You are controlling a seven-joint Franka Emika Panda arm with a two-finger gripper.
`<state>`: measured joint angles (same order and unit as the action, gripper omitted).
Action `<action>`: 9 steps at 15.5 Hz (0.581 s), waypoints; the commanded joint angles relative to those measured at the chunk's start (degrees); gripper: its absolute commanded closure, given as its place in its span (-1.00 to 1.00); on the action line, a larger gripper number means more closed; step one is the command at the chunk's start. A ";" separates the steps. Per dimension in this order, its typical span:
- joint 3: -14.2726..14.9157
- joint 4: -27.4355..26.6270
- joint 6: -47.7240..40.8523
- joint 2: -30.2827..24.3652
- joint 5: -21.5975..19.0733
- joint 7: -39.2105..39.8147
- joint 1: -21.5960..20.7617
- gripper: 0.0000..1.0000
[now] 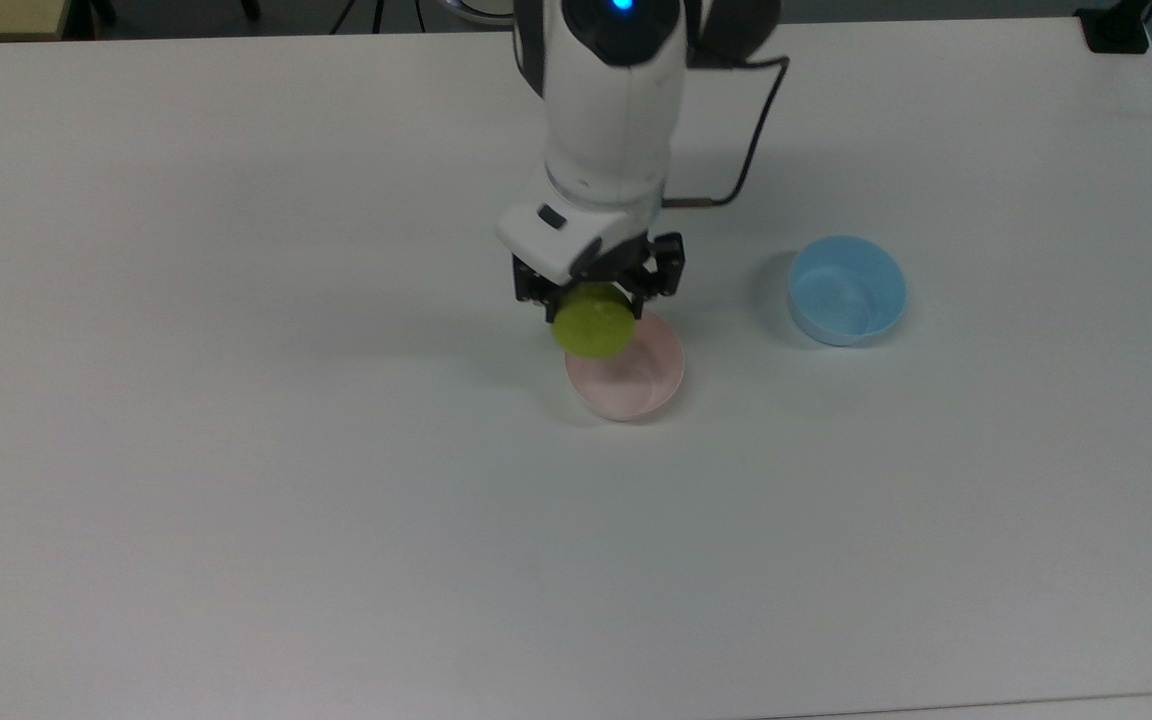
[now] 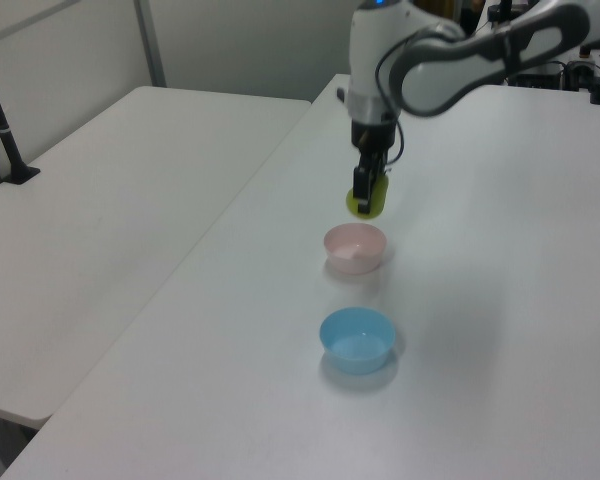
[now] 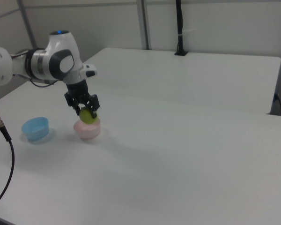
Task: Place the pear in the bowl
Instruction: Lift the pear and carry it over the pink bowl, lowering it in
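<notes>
Gripper (image 1: 596, 300): pinching the pear (image 1: 593, 322), fingers clamped on its upper part, wrist pointing down

Pear: held clear of the table (image 1: 236, 450), hanging at the top view's left far rim of the pink bowl (image 1: 636, 380); in the right view (image 3: 87, 116) directly above that bowl (image 3: 87, 130), seemingly not yet inside, though height above the rim is hard to judge

Long axis of pear: roughly vertical, rounded bottom downward

Key relation: bowl centre lying slightly toward the top view's right and near side of the held pear; short shift that way, then lowering, judged necessary before release

Blue bowl (image 1: 847, 290): well apart to the top view's right, not involved
</notes>
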<state>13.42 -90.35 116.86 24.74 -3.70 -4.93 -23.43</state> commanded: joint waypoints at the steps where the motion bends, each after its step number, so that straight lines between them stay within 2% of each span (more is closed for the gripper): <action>1: 0.65 1.76 1.44 3.64 -0.34 -1.40 -1.96 0.05; 4: 0.65 3.25 3.02 5.49 -0.34 -3.41 -2.50 -0.05; 5: 0.65 3.25 4.15 6.02 -0.25 -4.12 -2.67 -0.15; 9: 0.56 3.08 5.66 7.16 0.36 -3.95 -2.94 -0.97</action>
<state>13.41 -88.36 121.60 30.58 -3.70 -7.66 -25.64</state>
